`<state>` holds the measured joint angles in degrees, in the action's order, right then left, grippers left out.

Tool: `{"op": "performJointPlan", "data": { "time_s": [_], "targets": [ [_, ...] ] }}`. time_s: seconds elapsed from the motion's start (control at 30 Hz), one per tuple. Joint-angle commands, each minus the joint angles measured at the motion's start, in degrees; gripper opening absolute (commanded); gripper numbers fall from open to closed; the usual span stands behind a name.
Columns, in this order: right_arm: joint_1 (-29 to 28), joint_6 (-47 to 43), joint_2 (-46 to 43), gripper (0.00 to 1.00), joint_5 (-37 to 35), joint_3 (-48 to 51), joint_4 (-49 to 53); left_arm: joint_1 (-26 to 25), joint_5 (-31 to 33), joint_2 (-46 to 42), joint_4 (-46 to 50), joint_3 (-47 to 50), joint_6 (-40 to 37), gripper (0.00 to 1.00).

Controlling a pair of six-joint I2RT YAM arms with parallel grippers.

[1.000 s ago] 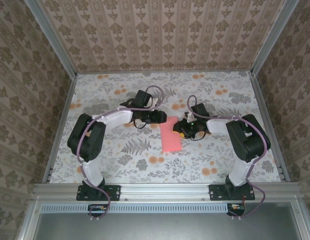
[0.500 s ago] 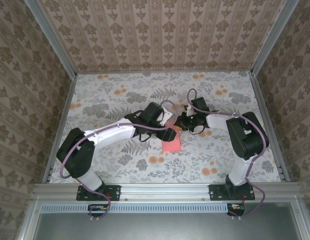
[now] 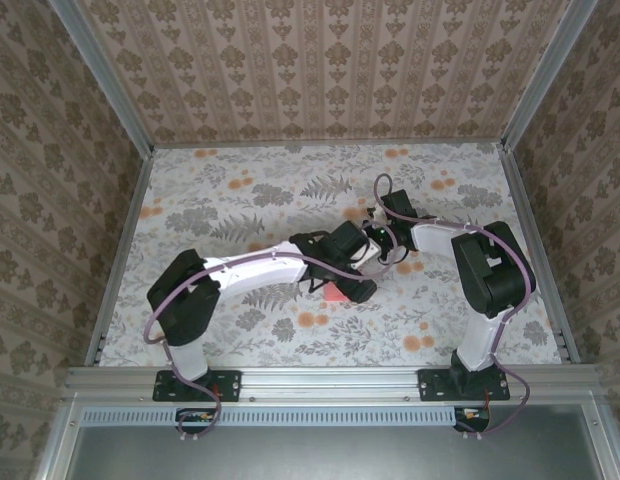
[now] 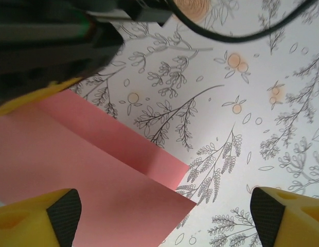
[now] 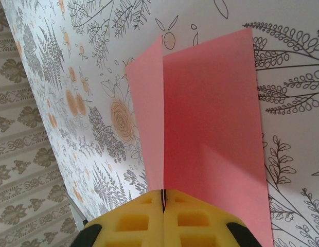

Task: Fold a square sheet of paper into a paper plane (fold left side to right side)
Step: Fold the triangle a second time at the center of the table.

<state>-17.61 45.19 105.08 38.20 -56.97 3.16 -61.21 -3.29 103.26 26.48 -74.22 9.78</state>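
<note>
Pinching the half-folded square sheet of paper [image 5: 211, 113] by its edge, your right end effector [image 5: 163, 206] is pressed together. Your left end effector [image 4: 164, 213] hangs spread above it, seemingly not touching, near the counter's [image 3: 240, 190] middle.

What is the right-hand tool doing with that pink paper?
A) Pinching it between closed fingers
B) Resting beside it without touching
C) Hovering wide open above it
A: in the right wrist view the right tool has its yellow fingers pressed together on the pink paper, which runs out from between them.
</note>
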Motion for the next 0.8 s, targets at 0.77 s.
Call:
{"op": "performJointPlan", "data": {
  "time_s": [0.77],
  "targets": [
    [0.12,-0.68,1.45,0.01,-0.22,-0.91,3.73,-4.62,14.55,6.27,8.69,-6.19,2.17,0.58]
  ]
}}
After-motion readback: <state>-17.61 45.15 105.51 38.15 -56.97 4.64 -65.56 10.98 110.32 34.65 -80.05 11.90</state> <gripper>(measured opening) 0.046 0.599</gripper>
